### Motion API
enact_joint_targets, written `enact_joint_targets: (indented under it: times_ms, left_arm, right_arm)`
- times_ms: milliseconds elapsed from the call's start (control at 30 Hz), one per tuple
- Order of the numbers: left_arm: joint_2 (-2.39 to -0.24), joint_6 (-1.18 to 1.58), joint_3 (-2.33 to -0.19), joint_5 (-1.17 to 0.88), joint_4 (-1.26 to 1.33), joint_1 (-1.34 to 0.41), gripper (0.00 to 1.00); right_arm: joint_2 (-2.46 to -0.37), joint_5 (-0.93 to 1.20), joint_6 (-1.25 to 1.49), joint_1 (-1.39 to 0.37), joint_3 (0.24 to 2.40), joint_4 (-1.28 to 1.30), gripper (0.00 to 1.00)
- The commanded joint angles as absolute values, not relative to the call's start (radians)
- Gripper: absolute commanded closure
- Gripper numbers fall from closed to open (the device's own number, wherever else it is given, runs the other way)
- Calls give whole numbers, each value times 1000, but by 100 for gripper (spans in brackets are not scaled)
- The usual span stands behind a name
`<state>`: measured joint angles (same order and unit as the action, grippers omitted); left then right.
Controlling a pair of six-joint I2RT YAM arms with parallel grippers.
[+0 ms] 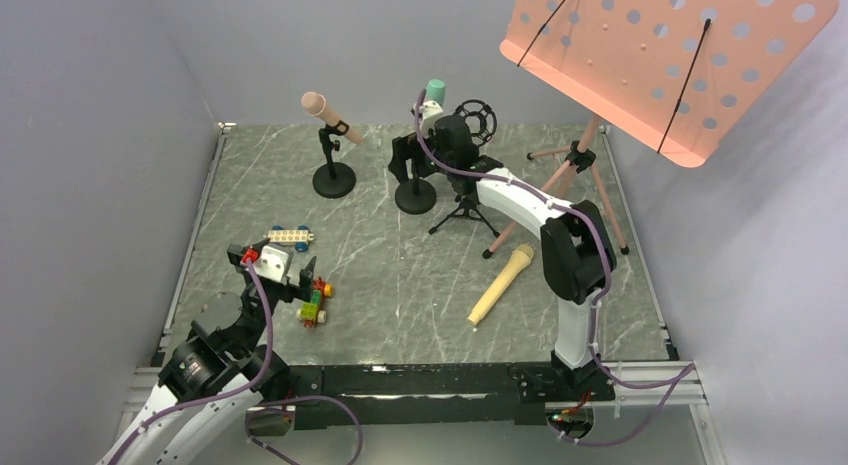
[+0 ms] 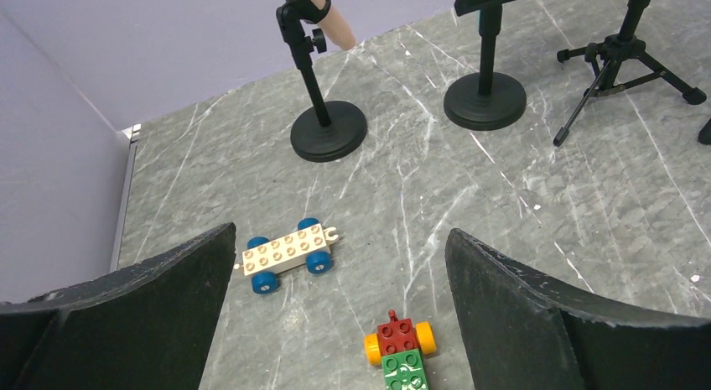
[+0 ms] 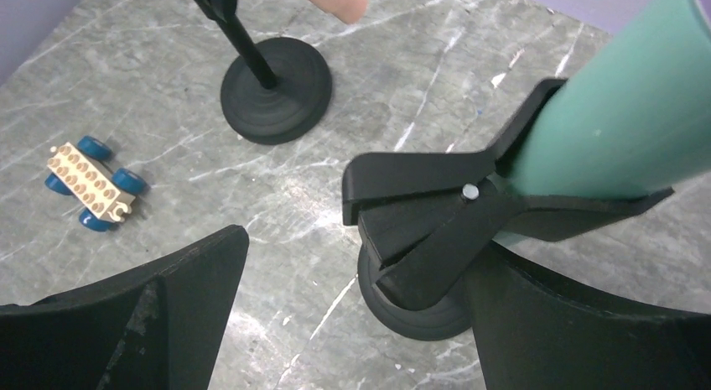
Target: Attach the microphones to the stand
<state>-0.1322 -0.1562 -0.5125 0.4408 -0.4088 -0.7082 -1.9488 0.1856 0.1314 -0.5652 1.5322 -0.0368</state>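
Right claw [image 3: 356, 264] released, straddling the clip [image 3: 436, 205] holding the teal microphone [image 3: 612, 122]; careless withdrawal could snag it, toppling the stand [image 3: 411, 310].

Teal microphone [image 1: 436, 89], salmon microphone [image 1: 329, 114], pale-yellow microphone [image 1: 503, 282]; grey white-veined table [image 1: 400, 275].

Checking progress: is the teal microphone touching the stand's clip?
Touching. The right wrist view shows the teal microphone seated inside the black clip.
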Motion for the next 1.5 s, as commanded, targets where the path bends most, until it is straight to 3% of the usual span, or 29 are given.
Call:
enact_joint_targets:
  times_ms: [0,267,600,733,800,900,1033,1300,1467]
  left_arm:
    - [-127,-160,-528,429,-379,-708,1]
    - [-130,-163,-526,424,-373,-709,1]
    - [-135,-165,-523,413,-369,-708,1]
    - [-136,-159,-522,403,-359,-708,1]
    - [-138,-153,-524,394,-355,-708,1]
    - [-141,-129,-531,373,-353,-707,1]
    - [-144,-106,-535,351,-357,-708,1]
    - [-162,-131,-528,354,-347,-708,1]
    - [-169,-141,-525,344,-342,-708,1]
  right_arm:
    - [-1933,74,173,-583,1577,35,0]
    - [-1867,2,183,-601,1565,114,0]
    - [-1715,65,-31,-666,1393,167,0]
    - [-1601,328,-285,-666,1326,255,0]
    - [-1548,545,-479,-664,1338,405,0]
    - [-1495,678,-637,-655,1379,601,0]
    - [-1405,644,-608,-555,1316,591,0]
    - [-1285,771,-566,-327,1168,568,0]
    - [-1270,616,-418,-250,1057,343,0]
